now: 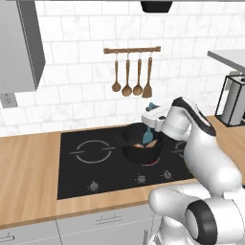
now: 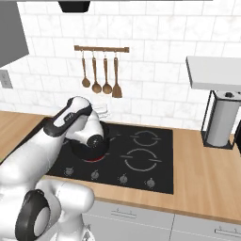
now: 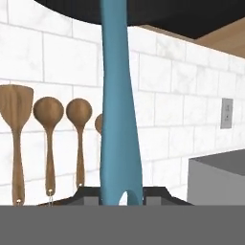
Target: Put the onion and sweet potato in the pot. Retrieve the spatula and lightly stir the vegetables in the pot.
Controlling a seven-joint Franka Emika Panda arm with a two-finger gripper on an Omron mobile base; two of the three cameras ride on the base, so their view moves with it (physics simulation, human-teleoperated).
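Observation:
The dark pot [image 1: 139, 149] stands on the black cooktop [image 1: 86, 167], on a burner that glows red beneath it. My gripper [image 1: 154, 118] hangs just above the pot's right rim, shut on the teal spatula [image 1: 149, 136], whose head reaches down into the pot. A small tan-orange lump of the vegetables [image 1: 139, 145] lies inside beside the spatula head; I cannot tell the onion from the sweet potato. In the hand view, which is rolled upside down, the spatula [image 3: 117, 119] runs away from my gripper [image 3: 122, 195]. My arm hides most of the pot [image 2: 81, 151] in the right base view.
Brown wooden spoons and a turner [image 1: 132, 76] hang on a wall rail behind the stove. A paper towel holder [image 2: 218, 123] stands on the counter at the right. Knobs [image 1: 140, 179] line the cooktop's front edge. A wall cabinet [image 1: 19, 45] hangs at upper left.

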